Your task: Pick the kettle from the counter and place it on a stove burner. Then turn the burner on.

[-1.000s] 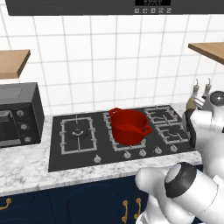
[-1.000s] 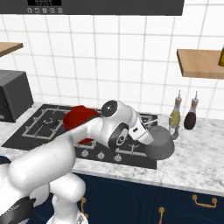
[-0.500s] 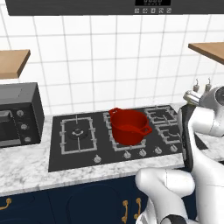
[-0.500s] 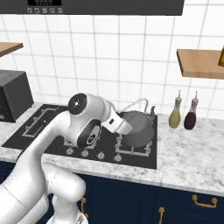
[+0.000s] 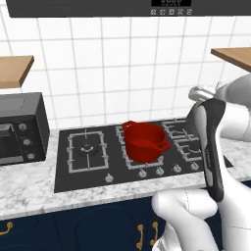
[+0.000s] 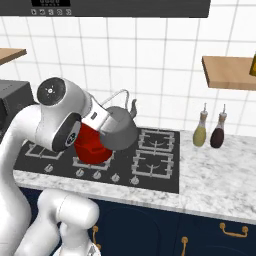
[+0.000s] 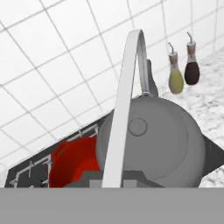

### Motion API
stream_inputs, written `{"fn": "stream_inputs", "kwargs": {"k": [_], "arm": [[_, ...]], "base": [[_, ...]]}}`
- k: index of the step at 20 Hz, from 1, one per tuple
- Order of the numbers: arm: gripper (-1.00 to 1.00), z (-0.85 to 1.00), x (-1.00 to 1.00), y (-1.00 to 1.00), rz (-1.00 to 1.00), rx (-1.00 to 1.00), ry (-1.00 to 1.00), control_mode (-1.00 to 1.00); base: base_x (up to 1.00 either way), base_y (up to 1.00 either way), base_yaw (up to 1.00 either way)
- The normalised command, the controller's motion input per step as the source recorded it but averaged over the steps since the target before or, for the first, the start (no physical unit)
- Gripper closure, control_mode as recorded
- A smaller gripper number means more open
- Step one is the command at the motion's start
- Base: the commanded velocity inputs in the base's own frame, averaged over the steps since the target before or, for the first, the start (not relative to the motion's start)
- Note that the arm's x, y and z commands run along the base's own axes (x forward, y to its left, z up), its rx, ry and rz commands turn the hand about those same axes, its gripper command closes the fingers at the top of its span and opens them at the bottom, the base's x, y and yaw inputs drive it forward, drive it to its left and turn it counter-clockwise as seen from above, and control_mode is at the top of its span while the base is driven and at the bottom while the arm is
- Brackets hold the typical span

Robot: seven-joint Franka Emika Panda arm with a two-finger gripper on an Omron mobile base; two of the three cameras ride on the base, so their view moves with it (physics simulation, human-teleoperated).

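one small squat silver-grey metal kettle [image 6: 119,131] hangs in the air above the black glass cooktop [image 6: 160,175], its thin arched handle [image 7: 124,109] apparently clamped in the shut jaws. from the right base it overlaps the red two-handled pot [image 6: 90,145]. the left base view shows that pot [image 5: 144,141] and the white-grey marbled worktop [image 5: 29,191].
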Motion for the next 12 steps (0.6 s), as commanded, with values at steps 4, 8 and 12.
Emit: {"fn": "stream_inputs", "kwargs": {"k": [4, 8, 12], "arm": [[1.00, 0.17, -0.05, 1.00, 0.17, 0.04, 0.06, -1.00], [1.00, -0.03, 0.00, 1.00, 0.21, 0.01, 0.12, -1.00], [1.00, -0.27, 0.11, 1.00, 0.27, 0.02, 0.01, -1.00]], "base": [[0.00, 0.00, 0.00], [0.00, 0.00, 0.00], [0.00, 0.00, 0.00]]}}
